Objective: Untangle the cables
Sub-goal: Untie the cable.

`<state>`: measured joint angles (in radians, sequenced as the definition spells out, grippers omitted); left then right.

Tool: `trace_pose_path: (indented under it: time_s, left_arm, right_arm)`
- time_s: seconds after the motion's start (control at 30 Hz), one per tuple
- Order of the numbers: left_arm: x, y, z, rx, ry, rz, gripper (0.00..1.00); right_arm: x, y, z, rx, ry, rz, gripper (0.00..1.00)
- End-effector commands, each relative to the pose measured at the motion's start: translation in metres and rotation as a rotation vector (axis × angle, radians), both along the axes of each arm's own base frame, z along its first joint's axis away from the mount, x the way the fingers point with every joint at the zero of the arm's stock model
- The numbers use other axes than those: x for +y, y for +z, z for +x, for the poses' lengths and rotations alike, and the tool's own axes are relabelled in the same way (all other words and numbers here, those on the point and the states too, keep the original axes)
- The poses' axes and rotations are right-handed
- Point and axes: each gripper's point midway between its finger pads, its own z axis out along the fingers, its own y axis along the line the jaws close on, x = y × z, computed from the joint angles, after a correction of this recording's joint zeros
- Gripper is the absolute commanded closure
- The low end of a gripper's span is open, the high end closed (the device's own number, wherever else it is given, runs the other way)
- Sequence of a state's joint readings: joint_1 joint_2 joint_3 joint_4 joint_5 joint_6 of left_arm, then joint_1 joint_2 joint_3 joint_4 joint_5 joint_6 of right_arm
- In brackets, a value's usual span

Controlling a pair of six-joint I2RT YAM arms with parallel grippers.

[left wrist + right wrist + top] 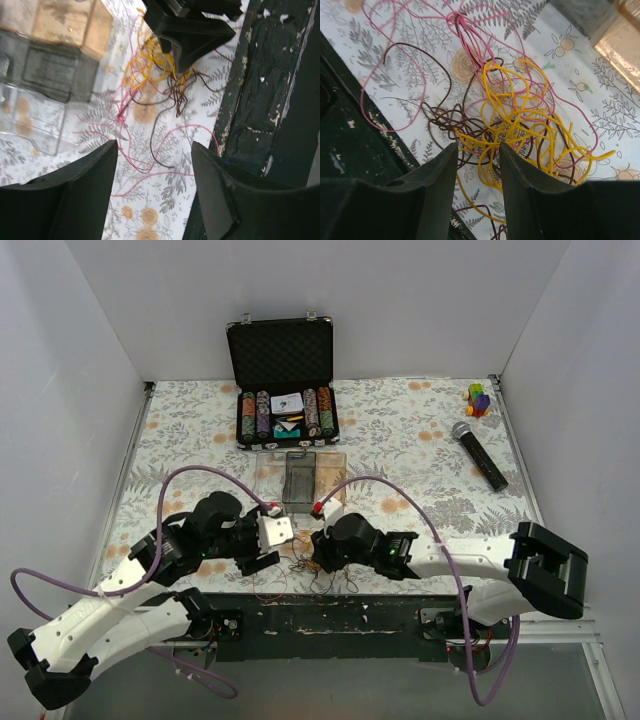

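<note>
Cables [520,120] clumped at near edge of table [430,440], between my pincers. My left gripper [155,150] half open, empty. My right gripper [478,150] part open, empty. Regrasp step, I judge. Next: pinch one colour each, pull apart.

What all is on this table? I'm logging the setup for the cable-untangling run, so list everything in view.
thin flexible cables: one tangled clump of many, pink-red, yellow and dark brown, near table edge, between the grippers
hinged poker-chip case: one, black, open, rear centre, holding chip stacks
see-through plastic boxes: three, clear, dark grey and amber, side by side just in front of the case
handheld microphone: one, black with silver head, right side
small block toy: one, multicoloured, far right corner
floral tablecloth: one, white with grey and orange print, covering the table
corrugated hoses: two, purple, looping above the arms
left gripper: one, black, open, over the clump
right gripper: one, black, open, over the clump
</note>
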<state>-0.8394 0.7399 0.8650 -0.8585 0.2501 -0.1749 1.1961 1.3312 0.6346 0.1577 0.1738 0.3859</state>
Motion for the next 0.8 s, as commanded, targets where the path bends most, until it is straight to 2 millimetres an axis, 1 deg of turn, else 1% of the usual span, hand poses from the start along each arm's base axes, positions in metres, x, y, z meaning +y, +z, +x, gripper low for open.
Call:
trace_pose_path:
  time_s: [0.0, 0.07, 0.13, 0.17, 0.23, 0.27, 0.3, 0.33, 0.4, 0.5, 0.57, 0.67, 0.77]
  left_arm:
    - [0.024, -0.033, -0.017, 0.057, 0.007, 0.08, 0.37]
    - [0.031, -0.045, -0.019, 0.056, 0.001, 0.117, 0.36]
    - [0.034, -0.052, -0.02, 0.047, -0.009, 0.137, 0.36]
    - [0.035, -0.053, -0.02, 0.036, -0.02, 0.14, 0.36]
    - [0.033, -0.054, -0.02, 0.028, -0.036, 0.133, 0.36]
    - [0.032, -0.056, -0.02, 0.028, -0.039, 0.134, 0.36]
    - [0.032, -0.057, -0.019, 0.027, -0.039, 0.136, 0.36]
    - [0.031, -0.06, -0.019, 0.03, -0.041, 0.139, 0.35]
    - [0.028, -0.062, -0.016, 0.024, -0.04, 0.131, 0.35]
    - [0.021, -0.068, -0.009, 0.008, -0.024, 0.108, 0.35]
    - [0.011, -0.068, 0.0, -0.001, -0.002, 0.074, 0.35]
    - [-0.004, -0.071, 0.01, 0.029, 0.039, 0.032, 0.34]
    - [-0.023, -0.071, 0.027, 0.036, 0.09, -0.021, 0.32]
  right_arm:
    - [0.009, -0.009, 0.01, -0.009, -0.044, -0.034, 0.53]
    - [-0.002, -0.021, 0.015, -0.009, -0.098, -0.079, 0.55]
    - [-0.019, -0.03, 0.016, -0.005, -0.153, -0.115, 0.57]
    - [-0.03, -0.035, 0.018, -0.004, -0.19, -0.134, 0.58]
    - [-0.06, -0.05, 0.019, 0.028, -0.297, -0.197, 0.61]
    - [-0.08, -0.059, 0.018, 0.044, -0.351, -0.255, 0.64]
    - [-0.095, -0.062, 0.019, 0.052, -0.42, -0.283, 0.66]
    - [-0.107, -0.065, 0.015, 0.068, -0.458, -0.306, 0.68]
    - [-0.119, -0.064, 0.01, 0.084, -0.479, -0.285, 0.69]
    - [-0.122, -0.059, 0.003, 0.104, -0.476, -0.205, 0.69]
    - [-0.12, -0.056, 0.002, 0.106, -0.466, -0.171, 0.7]
    - [-0.12, -0.054, 0.003, 0.106, -0.47, -0.168, 0.7]
    - [-0.122, -0.057, 0.002, 0.109, -0.475, -0.201, 0.71]
